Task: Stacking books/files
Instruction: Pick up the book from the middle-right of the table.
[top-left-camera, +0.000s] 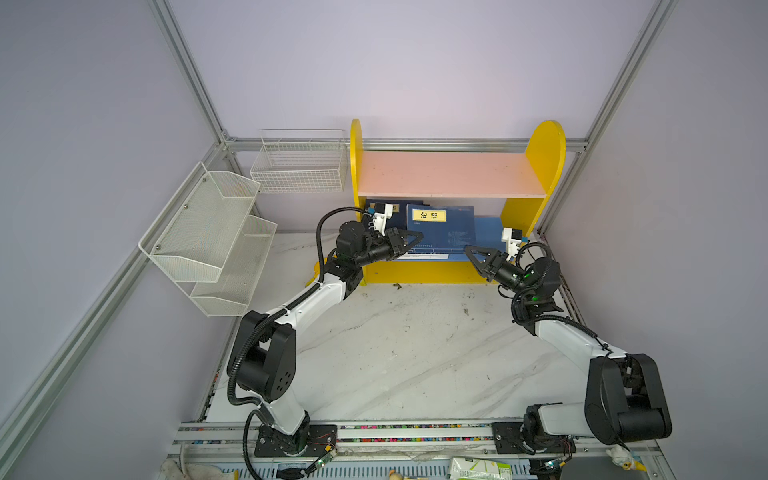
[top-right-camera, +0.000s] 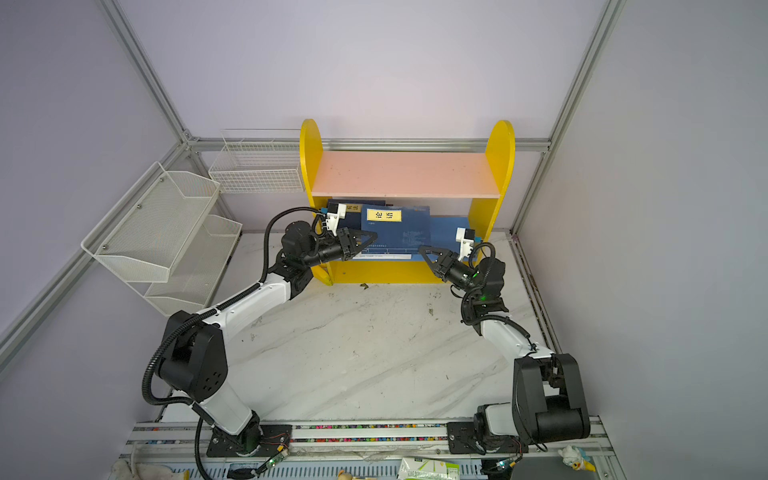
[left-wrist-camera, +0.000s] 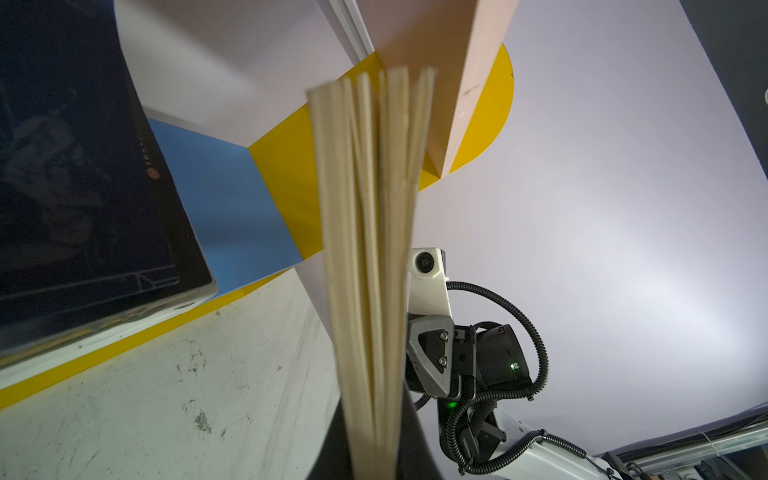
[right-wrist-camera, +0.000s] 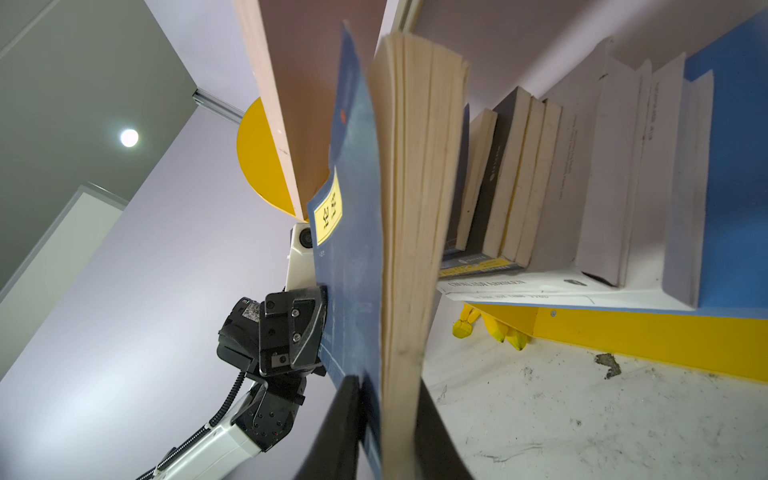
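Book in hand: navy book (top-left-camera: 440, 230) with the yellow label, centre of the frame in both top views, at the mouth of the yellow bookcase (top-left-camera: 432, 274), lower shelf.
My left fingers (top-left-camera: 415, 237): clamped tight on the book's left side.
My right fingers (top-left-camera: 473, 252): pinched narrow on its right side.
Done: other books (right-wrist-camera: 519, 187) already lie piled on that shelf.
Left: seating this one on the pile, I judge.
Hidden in the top views: the pile's covers and count, under the pink board (top-left-camera: 449, 174); a second navy book (top-left-camera: 399, 218) is half covered by my wrist.

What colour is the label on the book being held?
Yellow label with black writing, clearest in a top view.
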